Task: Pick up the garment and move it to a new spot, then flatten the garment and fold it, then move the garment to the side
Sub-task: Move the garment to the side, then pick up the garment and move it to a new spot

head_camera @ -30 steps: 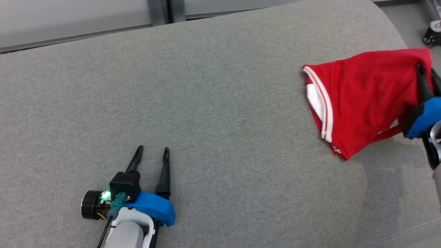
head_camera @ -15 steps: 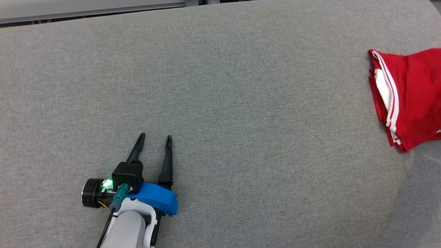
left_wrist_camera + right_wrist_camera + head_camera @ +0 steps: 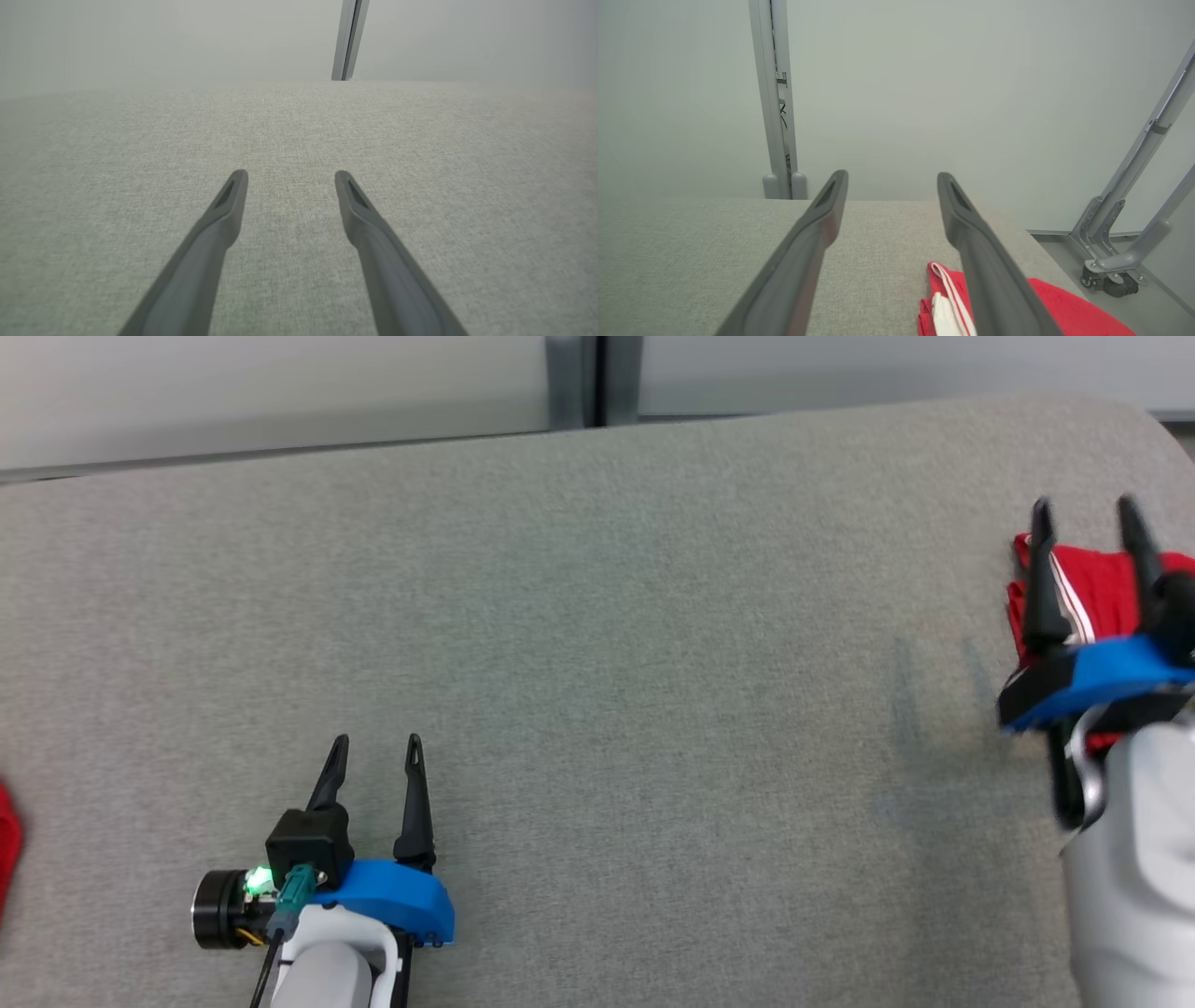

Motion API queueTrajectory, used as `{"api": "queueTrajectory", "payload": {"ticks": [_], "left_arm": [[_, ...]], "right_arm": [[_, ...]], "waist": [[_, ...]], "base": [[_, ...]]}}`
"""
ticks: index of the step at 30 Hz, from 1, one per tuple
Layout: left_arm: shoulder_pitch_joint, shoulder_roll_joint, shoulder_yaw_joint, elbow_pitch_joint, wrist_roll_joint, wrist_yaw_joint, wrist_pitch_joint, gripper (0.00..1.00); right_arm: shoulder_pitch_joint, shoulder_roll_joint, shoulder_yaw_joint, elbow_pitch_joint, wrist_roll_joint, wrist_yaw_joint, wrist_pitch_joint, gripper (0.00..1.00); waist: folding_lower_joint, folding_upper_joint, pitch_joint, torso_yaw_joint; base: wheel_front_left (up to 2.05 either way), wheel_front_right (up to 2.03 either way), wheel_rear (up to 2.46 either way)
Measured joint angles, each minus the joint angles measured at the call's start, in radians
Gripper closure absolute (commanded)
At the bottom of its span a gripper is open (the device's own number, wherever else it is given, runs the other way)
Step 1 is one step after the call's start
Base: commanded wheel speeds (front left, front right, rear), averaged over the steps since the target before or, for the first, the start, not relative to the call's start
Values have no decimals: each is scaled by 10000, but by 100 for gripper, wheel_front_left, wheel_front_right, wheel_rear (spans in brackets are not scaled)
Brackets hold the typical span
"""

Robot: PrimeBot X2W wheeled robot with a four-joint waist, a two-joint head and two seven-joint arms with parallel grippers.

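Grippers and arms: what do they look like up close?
The left gripper and right gripper each have two long, dark, tapering fingers on a blue housing and a pale forearm. The left wrist also shows a green light, a teal plug and a black cable.

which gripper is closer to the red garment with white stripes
Right. The right gripper hangs open over the red garment; the left gripper is open far across the grey cushion.
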State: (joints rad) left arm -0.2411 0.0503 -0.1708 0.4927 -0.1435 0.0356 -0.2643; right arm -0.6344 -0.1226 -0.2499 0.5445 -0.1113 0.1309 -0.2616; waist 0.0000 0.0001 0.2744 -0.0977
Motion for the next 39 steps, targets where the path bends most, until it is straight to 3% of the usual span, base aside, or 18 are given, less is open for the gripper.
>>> {"api": "queueTrajectory", "payload": {"ticks": [4, 14, 28, 39], "left_arm": [[269, 4, 88, -113, -222, 111, 0, 0], [965, -2, 447, -180, -418, 255, 0, 0], [1779, 0, 995, -284, -522, 376, 0, 0], [2046, 4, 1193, -479, -493, 343, 0, 0]], "right_arm": [[1152, 336, 642, -234, 771, -2, 2, 0], [3106, 690, 1484, -211, 1413, -2, 2, 0], [4159, 727, 2460, -150, 2416, -2, 2, 0], [4589, 725, 2493, -190, 2821, -2, 2, 0]], "waist": [[-1, 0, -437, 309], [-1, -2, -1487, 958], [-1, -3, -2717, 1034], [-1, -3, -2978, 1143]], "base": [[0, 0, 0], [0, 0, 0], [0, 0, 0], [0, 0, 0]]}}
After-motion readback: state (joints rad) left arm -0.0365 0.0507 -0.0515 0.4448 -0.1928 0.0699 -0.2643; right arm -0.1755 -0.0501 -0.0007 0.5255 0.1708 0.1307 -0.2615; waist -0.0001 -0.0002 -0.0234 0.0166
